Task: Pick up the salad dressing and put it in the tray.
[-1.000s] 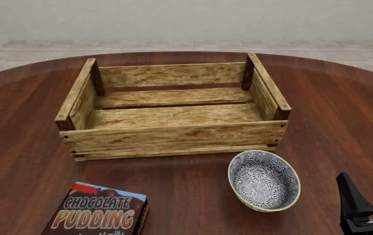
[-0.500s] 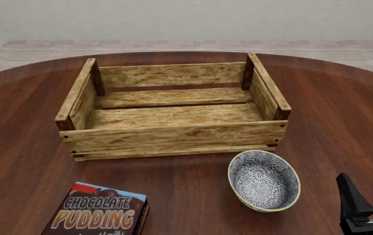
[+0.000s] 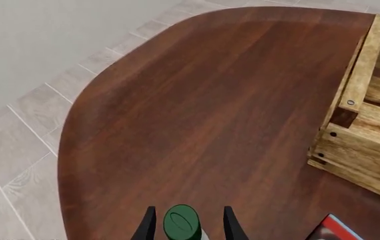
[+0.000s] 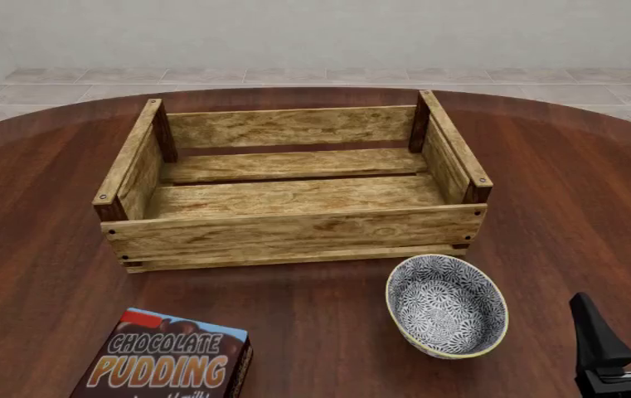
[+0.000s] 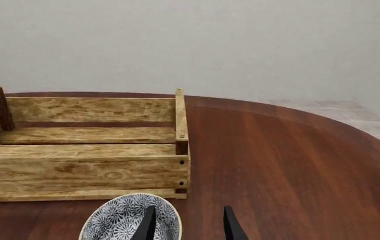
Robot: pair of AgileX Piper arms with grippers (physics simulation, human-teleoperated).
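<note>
Between the earlier front frames and this one nothing on the table had shifted; only a sliver of dark at the lower left corner of the front view was new. Apart from that sliver, the left gripper (image 3: 186,225) showed only in its own wrist view, its two black fingers standing on either side of the salad dressing (image 3: 181,223), whose dark green cap filled the gap between them; whether the fingers actually pressed the bottle could not be told. The front view did not show the bottle at all. Just beyond and to one side of that gripper lay a red corner of the chocolate pudding box (image 4: 168,358), and farther out stood a corner of the tray (image 4: 293,230) on the table (image 4: 559,191). The right gripper (image 5: 186,225) hung with its fingers parted and nothing between them, to the right of the bowl (image 4: 447,305), with the tray's near wall just past the bowl, bare inside
</note>
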